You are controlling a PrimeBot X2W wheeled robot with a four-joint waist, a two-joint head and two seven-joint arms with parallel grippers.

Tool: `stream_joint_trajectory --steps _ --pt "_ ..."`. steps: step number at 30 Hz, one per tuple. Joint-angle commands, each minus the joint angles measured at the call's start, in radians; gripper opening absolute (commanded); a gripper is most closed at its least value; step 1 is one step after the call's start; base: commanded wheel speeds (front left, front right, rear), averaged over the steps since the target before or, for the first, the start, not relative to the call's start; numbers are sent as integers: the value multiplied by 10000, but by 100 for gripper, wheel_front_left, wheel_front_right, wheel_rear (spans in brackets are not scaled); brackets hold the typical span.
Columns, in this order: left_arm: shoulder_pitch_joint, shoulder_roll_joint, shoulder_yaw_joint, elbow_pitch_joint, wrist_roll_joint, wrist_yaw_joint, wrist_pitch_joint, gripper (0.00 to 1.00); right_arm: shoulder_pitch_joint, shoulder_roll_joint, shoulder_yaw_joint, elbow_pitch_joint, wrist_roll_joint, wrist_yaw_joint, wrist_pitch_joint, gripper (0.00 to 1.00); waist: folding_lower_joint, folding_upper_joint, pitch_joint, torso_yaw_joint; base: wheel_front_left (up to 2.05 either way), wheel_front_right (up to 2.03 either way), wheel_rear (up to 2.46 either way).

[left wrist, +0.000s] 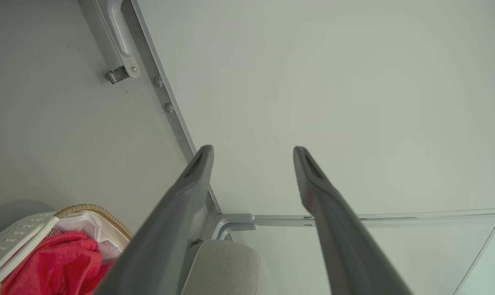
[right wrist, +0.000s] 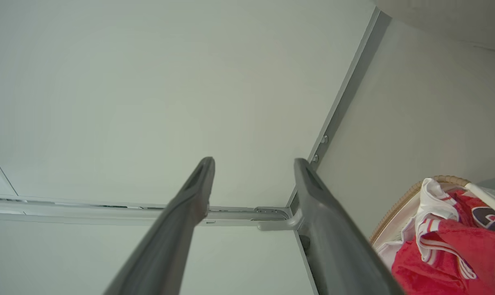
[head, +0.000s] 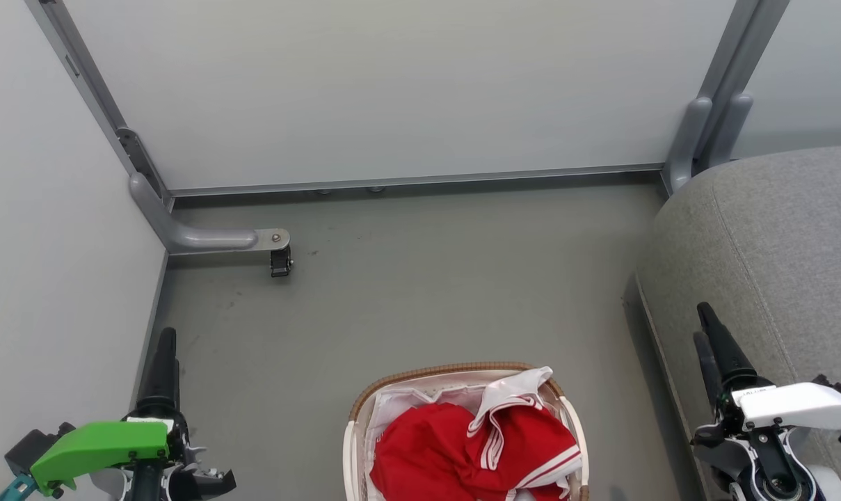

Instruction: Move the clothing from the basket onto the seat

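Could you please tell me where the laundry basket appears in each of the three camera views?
Head view: basket at bottom centre, cut off by the lower edge.
Left wrist view: basket in the lower left corner, left of the left claw.
Right wrist view: basket at the lower right, right of the right claw.
Shared landmark: the red clothing heaped inside it.

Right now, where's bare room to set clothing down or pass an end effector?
Free: the seat top, bare from the corner post down to the right end effector; the floor between the basket and back partition. Crowded: the basket, heaped with clothing.
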State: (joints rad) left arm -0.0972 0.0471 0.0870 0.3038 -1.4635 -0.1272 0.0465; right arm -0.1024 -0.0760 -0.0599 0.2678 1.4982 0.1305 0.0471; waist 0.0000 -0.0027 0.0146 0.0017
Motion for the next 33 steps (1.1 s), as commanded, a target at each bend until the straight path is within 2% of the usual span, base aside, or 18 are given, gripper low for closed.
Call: stream_joint_trajectory --steps 1,15,33 --pt "-352 127 -59 -82 481 -10 -127 100 -377 -142 78 -145 -412 6 -125 100 0 3 24 1 0 0 0" --pt "-557 145 -208 254 3349 -17 -711 100 -744 -361 554 97 -3357 5 -711 100 0 6 200 14 0 0 0" --pt "-680 87 -159 561 6439 -25 -1334 100 -969 -532 992 367 -6451 5 -1338 100 0 10 376 32 0 0 0"
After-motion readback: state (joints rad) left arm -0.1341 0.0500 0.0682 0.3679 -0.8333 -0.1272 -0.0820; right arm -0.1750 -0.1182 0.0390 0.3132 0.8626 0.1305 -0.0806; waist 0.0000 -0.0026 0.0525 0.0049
